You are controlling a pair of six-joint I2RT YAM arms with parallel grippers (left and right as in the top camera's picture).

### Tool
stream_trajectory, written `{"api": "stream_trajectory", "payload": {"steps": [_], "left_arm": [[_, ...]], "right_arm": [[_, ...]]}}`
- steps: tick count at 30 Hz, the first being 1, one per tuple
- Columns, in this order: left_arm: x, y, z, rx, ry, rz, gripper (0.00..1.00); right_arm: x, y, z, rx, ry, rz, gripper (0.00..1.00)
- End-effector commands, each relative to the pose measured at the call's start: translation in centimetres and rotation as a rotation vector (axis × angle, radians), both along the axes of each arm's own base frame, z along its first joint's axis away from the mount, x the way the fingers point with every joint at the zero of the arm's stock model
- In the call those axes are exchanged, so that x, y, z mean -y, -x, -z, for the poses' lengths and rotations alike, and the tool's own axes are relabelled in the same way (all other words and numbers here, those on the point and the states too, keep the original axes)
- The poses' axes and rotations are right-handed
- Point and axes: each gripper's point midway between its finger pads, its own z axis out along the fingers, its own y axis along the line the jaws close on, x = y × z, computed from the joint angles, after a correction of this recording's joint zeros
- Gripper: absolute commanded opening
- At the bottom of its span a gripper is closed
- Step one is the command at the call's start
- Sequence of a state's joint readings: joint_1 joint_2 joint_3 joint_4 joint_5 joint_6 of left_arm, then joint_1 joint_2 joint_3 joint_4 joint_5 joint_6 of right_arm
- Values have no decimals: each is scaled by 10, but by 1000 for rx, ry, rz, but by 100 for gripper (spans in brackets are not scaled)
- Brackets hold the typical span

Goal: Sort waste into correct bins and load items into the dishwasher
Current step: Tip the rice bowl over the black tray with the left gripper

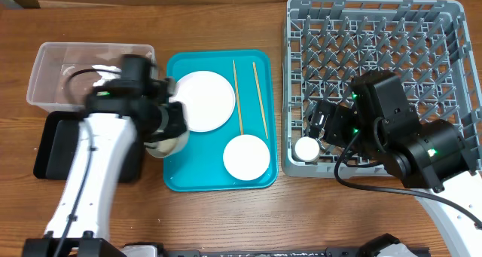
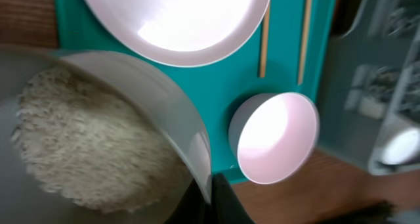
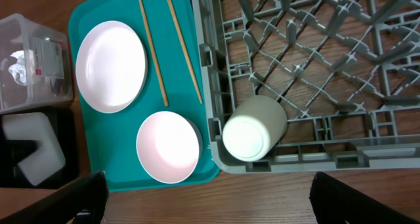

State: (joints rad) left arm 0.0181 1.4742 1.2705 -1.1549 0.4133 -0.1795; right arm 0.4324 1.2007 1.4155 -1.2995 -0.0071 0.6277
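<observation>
My left gripper is shut on the rim of a white bowl filled with rice grains. It holds the bowl over the left edge of the teal tray. On the tray lie the round white plate, an empty white bowl and two wooden chopsticks. The small white cup lies on its side in the front left corner of the grey dish rack. My right gripper is open and empty near the cup.
The clear tub stands at the far left, and the right wrist view shows the crumpled napkin and red wrapper in it. The black tray lies in front of the tub, partly under my left arm.
</observation>
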Motion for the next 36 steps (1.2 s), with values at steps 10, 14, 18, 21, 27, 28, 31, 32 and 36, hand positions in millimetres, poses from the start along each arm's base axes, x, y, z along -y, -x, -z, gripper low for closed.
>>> {"api": "stream_trajectory", "payload": {"steps": [10,14,18,21,27,28,31,32,36], "left_arm": [[-138,-12,-34,579,810,-317,4],[-155,-14,-24,590,891,-383,4],[-158,-17,-30,630,938,-383,4],[-159,-17,-28,641,919,-372,4],[-161,-19,-14,591,857,-378,4],[-161,-19,-12,552,871,-404,4],[-161,-18,-11,571,845,-383,4],[-160,-17,-10,529,868,-415,4],[-154,-17,-30,599,954,-394,4]], "right_arm": [[0,-5,-8,38,-2,2,100],[0,-6,-8,42,-4,2,100],[0,-5,-8,41,-3,2,100],[0,-6,-9,46,-5,2,100],[-1,-8,-10,51,-8,2,100],[-1,-8,-10,52,-8,2,100],[-1,-8,-10,52,-8,2,100],[-1,-8,-10,52,-8,2,100],[-1,-8,-10,52,-8,2,100]]}}
